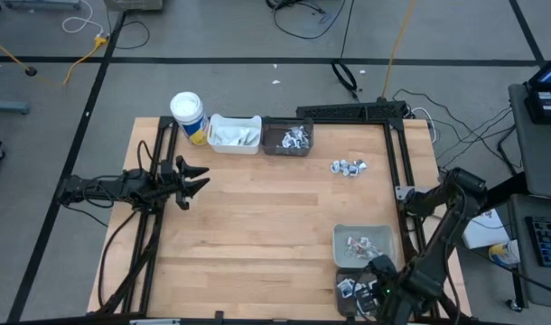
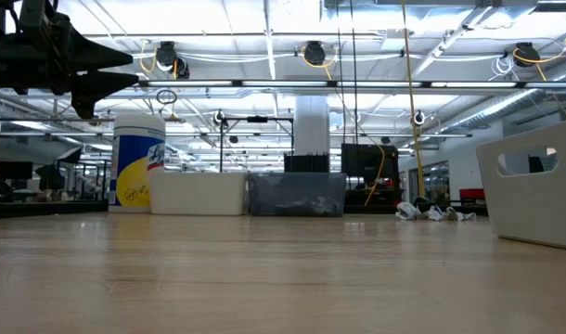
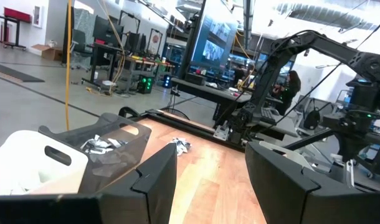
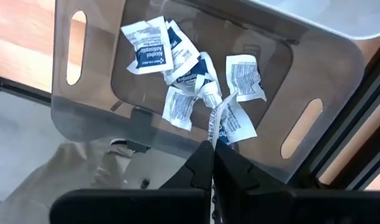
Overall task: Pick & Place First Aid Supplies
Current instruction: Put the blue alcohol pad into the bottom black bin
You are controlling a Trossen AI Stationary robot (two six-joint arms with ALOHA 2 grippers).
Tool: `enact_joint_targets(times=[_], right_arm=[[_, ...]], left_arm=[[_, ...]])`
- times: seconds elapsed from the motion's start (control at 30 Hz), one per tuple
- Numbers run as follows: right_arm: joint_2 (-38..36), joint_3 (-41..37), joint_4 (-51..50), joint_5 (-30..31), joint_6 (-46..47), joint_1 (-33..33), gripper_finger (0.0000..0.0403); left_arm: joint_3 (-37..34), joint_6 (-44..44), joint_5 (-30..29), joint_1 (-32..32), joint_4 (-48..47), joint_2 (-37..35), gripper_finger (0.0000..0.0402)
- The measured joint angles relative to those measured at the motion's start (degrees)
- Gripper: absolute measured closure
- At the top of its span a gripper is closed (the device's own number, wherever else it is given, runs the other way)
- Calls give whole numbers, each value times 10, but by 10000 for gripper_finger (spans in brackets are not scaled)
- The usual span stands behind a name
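1. The right pincer [image 4: 212, 163] is held shut, its fingers together on a thin white packet, above the clear smoky plastic bin [image 4: 96, 118] at the worktop's near right corner, where white square packets with blue print [image 4: 196, 84] lie.
2. Pale packets [image 1: 359, 244] are seen in the grey bin [image 1: 363, 245] just behind it.
3. The left pincer [image 1: 196, 180] hangs part-open, empty, at the left edge of the wooden worktop [image 1: 257, 226].
4. Silvery loose packets [image 1: 349, 166] lie far right on bare wood.

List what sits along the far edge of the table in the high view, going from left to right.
White cup with yellow band → white bin → dark bin → loose pile of packets, lying slightly nearer than the bins.
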Motion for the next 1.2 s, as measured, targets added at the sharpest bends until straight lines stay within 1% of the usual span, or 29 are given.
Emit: enact_joint_targets(times=[0.1, 0.2, 0.47, 0.57, 0.7, 0.87, 1.0, 1.1, 1.2], right_arm=[[0, -14, 7, 0, -10, 0, 403], [0, -44, 33, 2, -11, 0, 403], [0, -159, 182, 2, -20, -12, 402], [0, -186, 210, 1, -16, -13, 393], [0, -192, 219, 0, -28, -16, 353], [-4, -184, 215, 0, -47, -18, 276], [-31, -182, 186, 0, -50, -30, 222], [-66, -182, 143, -1, -74, -54, 195], [-104, -182, 101, 0, -121, -91, 183]], left_arm=[[0, 0, 0, 0, 0, 0, 206], [0, 0, 0, 0, 0, 0, 206], [0, 0, 0, 0, 0, 0, 206], [0, 0, 0, 0, 0, 0, 206], [0, 0, 0, 0, 0, 0, 206], [0, 0, 0, 0, 0, 0, 206], [0, 0, 0, 0, 0, 0, 206], [0, 0, 0, 0, 0, 0, 206], [0, 0, 0, 0, 0, 0, 206]])
